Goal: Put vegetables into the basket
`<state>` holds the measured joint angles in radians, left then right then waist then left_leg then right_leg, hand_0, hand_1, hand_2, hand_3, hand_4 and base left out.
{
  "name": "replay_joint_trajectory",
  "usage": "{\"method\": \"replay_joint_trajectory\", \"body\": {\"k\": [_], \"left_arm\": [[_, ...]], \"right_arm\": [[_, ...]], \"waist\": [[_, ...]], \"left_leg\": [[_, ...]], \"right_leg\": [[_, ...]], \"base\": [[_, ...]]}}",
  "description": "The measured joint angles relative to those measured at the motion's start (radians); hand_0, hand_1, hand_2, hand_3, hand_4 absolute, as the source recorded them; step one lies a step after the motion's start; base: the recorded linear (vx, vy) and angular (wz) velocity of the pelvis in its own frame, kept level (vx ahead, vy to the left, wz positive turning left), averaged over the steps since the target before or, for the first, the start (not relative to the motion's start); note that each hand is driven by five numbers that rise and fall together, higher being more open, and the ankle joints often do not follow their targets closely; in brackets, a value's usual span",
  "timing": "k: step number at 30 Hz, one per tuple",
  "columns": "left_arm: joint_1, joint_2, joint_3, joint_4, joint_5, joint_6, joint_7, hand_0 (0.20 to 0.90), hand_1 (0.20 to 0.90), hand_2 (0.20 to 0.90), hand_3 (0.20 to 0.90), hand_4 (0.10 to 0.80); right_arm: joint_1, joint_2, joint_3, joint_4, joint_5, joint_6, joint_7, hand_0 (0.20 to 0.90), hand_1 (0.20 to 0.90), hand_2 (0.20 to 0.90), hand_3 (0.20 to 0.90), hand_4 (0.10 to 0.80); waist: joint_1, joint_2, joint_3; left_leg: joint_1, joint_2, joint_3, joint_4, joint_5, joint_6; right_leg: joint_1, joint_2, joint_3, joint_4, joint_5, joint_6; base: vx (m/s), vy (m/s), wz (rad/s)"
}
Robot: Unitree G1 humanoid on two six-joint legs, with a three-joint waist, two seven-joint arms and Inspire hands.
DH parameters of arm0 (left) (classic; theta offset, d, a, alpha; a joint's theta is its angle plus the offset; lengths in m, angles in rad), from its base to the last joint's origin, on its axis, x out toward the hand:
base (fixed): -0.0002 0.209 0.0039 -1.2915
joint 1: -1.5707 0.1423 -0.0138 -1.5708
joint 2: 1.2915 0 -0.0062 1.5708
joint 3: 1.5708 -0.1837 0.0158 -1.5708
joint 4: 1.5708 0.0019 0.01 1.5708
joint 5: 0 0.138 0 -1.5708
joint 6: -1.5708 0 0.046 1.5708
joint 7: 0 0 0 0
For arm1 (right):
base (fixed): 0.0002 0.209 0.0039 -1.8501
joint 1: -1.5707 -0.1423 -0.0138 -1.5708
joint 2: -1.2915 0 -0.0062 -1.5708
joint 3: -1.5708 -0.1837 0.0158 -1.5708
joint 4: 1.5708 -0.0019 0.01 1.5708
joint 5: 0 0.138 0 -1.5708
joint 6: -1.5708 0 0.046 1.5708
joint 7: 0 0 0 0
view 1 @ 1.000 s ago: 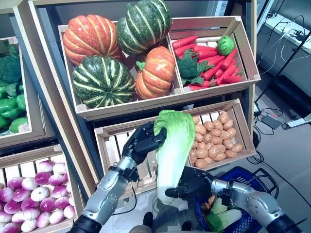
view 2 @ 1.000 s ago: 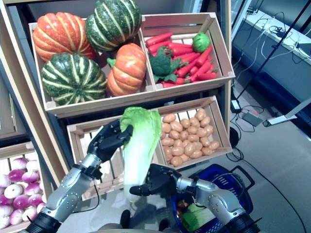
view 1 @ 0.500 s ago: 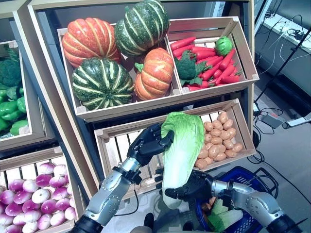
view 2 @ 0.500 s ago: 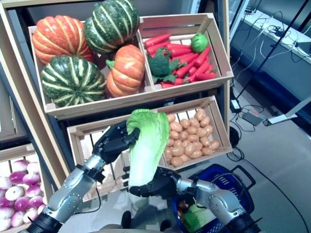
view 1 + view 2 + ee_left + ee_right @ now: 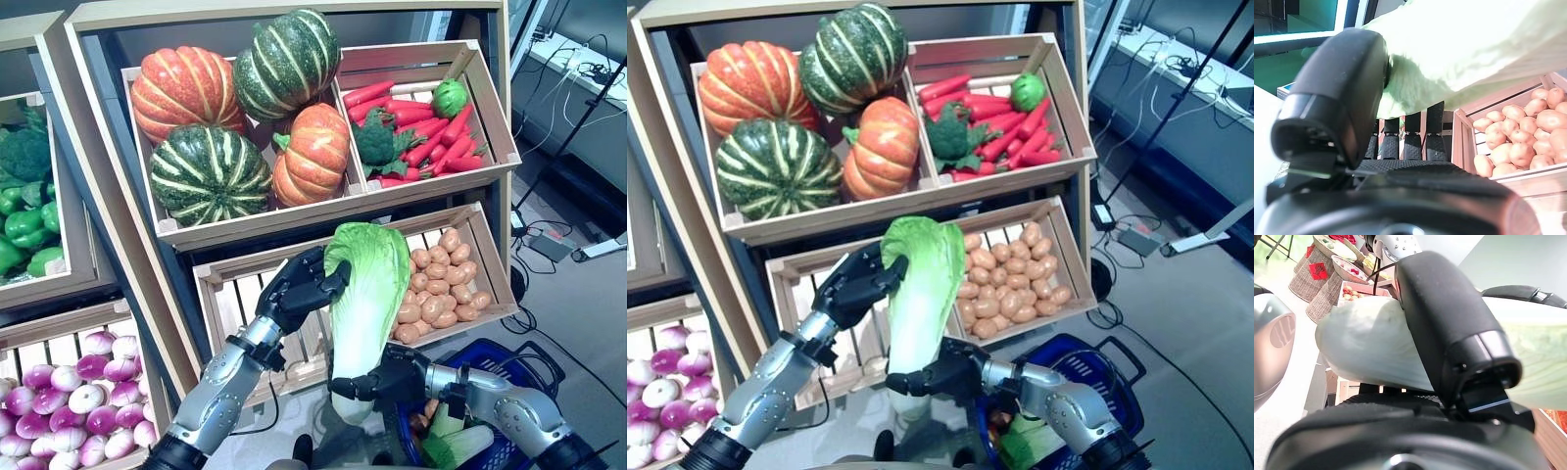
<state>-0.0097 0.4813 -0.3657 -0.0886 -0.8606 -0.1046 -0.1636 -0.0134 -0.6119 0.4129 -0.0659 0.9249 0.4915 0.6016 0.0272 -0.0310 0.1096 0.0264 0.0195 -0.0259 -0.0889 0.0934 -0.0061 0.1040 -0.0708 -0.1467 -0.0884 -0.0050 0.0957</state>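
We see pale, unvarnished slatted wood in the crates [image 5: 460, 69] at the upper middle of the frame. The pumpkins [image 5: 211, 171] look smooth and faintly glossy. The cabbage [image 5: 367, 294] has matt, crinkled leaves and a waxy pale stem. The blue basket [image 5: 534, 357] at lower right looks like plastic mesh. Each robot hand [image 5: 299, 289] is matt black with ribbed finger pads.

The right hand [image 5: 1449, 333] clasps the pale cabbage [image 5: 1366, 347]; wicker baskets [image 5: 1317, 284] stand on the floor beyond.
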Motion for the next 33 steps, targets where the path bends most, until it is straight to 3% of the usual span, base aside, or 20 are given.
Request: {"method": "replay_joint_trajectory", "body": {"k": [13, 21, 29, 33], "left_arm": [[0.009, -0.004, 0.025, -0.012, -0.001, 0.031, -0.058, 0.9, 0.9, 0.9, 0.9, 0.8], [0.095, -0.009, 0.089, -0.014, -0.039, 0.088, -0.077, 0.9, 0.9, 0.9, 0.9, 0.8], [0.135, -0.018, 0.099, -0.012, -0.038, 0.113, -0.107, 0.9, 0.9, 0.9, 0.9, 0.8], [0.128, -0.026, 0.099, -0.01, -0.035, 0.107, -0.105, 0.9, 0.9, 0.9, 0.9, 0.8]], "right_arm": [[0.113, 0.054, -0.049, 0.003, 0.073, -0.044, -0.054, 0.3, 0.3, 0.3, 0.3, 0.4], [0.178, 0.1, -0.209, 0.033, 0.191, -0.176, -0.072, 0.3, 0.3, 0.3, 0.3, 0.4], [0.211, 0.199, -0.211, 0.074, 0.321, -0.294, -0.081, 0.3, 0.3, 0.3, 0.3, 0.4], [0.203, 0.252, -0.214, 0.105, 0.406, -0.416, -0.1, 0.3, 0.3, 0.3, 0.3, 0.4]], "waist": [[-0.001, 0.001, -0.001], [-0.007, 0.003, -0.002], [-0.007, 0.014, -0.006], [-0.008, 0.04, 0.025]], "left_leg": [[0.0, 0.0, -0.004, 0.0, -0.001, 0.001], [-0.011, -0.001, -0.006, 0.0, -0.002, 0.003], [-0.087, -0.002, -0.02, 0.0, 0.015, 0.002], [-0.169, -0.004, -0.027, 0.001, 0.041, 0.004]], "right_leg": [[0.002, 0.0, -0.001, 0.0, 0.0, 0.0], [-0.008, 0.0, -0.002, 0.0, -0.001, -0.001], [-0.08, 0.002, -0.012, 0.001, 0.004, 0.0], [-0.155, 0.002, -0.023, 0.001, 0.025, 0.001]], "base": [[0.0, 0.0, 0.0], [0.0, 0.0, 0.0], [-0.109, -0.016, 0.05], [-0.225, -0.02, 0.08]]}}
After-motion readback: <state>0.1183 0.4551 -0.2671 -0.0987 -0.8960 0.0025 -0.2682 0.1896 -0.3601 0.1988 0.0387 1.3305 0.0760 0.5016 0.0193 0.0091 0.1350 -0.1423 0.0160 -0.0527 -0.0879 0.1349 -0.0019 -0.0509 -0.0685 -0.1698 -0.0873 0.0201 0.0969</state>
